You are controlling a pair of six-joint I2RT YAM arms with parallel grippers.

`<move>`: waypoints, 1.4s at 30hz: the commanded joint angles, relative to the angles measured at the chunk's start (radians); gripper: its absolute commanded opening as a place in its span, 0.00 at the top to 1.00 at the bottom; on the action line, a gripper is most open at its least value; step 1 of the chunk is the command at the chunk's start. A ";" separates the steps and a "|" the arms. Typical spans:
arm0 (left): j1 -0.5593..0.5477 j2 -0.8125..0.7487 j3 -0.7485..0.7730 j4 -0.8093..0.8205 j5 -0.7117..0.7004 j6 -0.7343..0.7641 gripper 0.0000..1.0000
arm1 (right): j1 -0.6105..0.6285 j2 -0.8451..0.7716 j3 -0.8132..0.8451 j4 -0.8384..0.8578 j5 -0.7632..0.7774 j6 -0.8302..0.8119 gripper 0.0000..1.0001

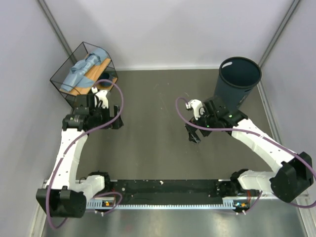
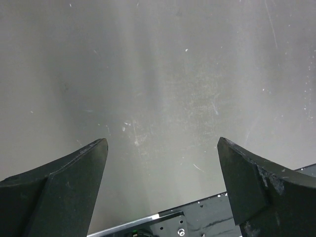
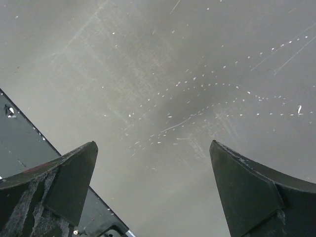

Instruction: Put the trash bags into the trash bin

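The trash bags (image 1: 84, 70) are a rolled light-blue bundle lying in a black wire-framed basket at the far left. The dark blue-grey trash bin (image 1: 231, 92) stands at the far right, tilted in view, its mouth showing. My left gripper (image 1: 114, 122) is open and empty, just in front of the basket and over bare table. My right gripper (image 1: 192, 135) is open and empty, in front and to the left of the bin. In the left wrist view the gripper (image 2: 162, 143) has only table between its fingers, and so does the gripper (image 3: 153, 144) in the right wrist view.
The wire basket (image 1: 60, 75) with a wooden base stands against the far left wall. Grey walls close the table at the back and on both sides. A black rail (image 1: 163, 190) runs along the near edge between the arm bases.
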 commanded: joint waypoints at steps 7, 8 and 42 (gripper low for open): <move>0.013 0.295 0.685 -0.173 0.064 0.184 0.01 | -0.007 0.041 0.084 -0.034 -0.060 -0.022 0.01; 0.042 0.327 0.745 -0.181 0.064 0.190 0.01 | -0.005 0.045 0.091 -0.039 -0.063 -0.022 0.01; 0.300 0.969 1.152 0.325 0.007 0.384 0.12 | -0.031 0.186 0.143 -0.067 -0.106 -0.018 0.01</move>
